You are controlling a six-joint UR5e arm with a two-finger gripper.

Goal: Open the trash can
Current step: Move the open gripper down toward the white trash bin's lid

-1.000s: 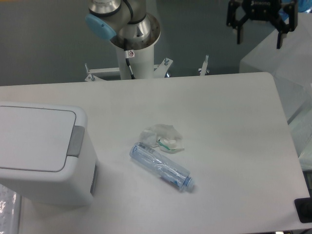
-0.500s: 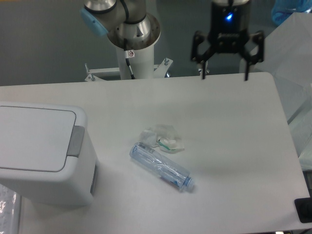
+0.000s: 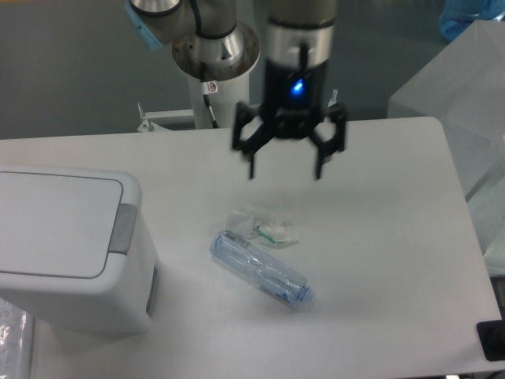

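White tabletop (image 3: 379,237) fills most of the view, with a grey wall behind and the arm's base at twelve o'clock. The gripper (image 3: 286,162) hangs above the middle of the table, fingers spread wide and holding nothing, pointing down. The trash can (image 3: 67,253) sits at the table's nine o'clock edge, its flat lid (image 3: 51,225) shut. Its grey push tab (image 3: 122,229) runs along the lid's right edge, the side facing the gripper. From the gripper the tab lies toward eight o'clock, well apart; I judge the next move must carry it that way and down. What the bin holds cannot be seen. Between them, near the centre, lie a clear bottle (image 3: 260,271) and a crumpled wrapper (image 3: 264,221), touching or nearly so.
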